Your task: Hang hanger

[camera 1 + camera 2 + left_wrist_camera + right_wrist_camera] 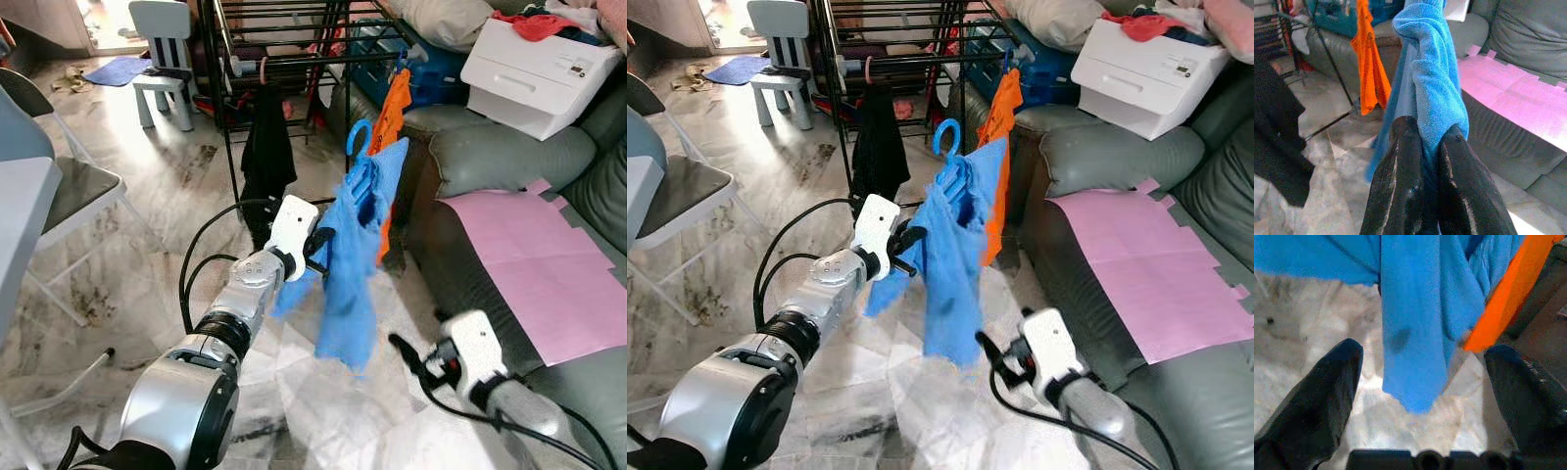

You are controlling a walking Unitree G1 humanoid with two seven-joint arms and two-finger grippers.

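Left arm is stretched forward and up; left gripper (321, 250) is clamped on the blue cloth (348, 264) draped on the blue hanger (359, 162), held in mid-air before the black rack (294, 59). Right gripper (404, 352) is held low beneath the cloth, fingers (1327, 391) spread wide, gripping nothing.
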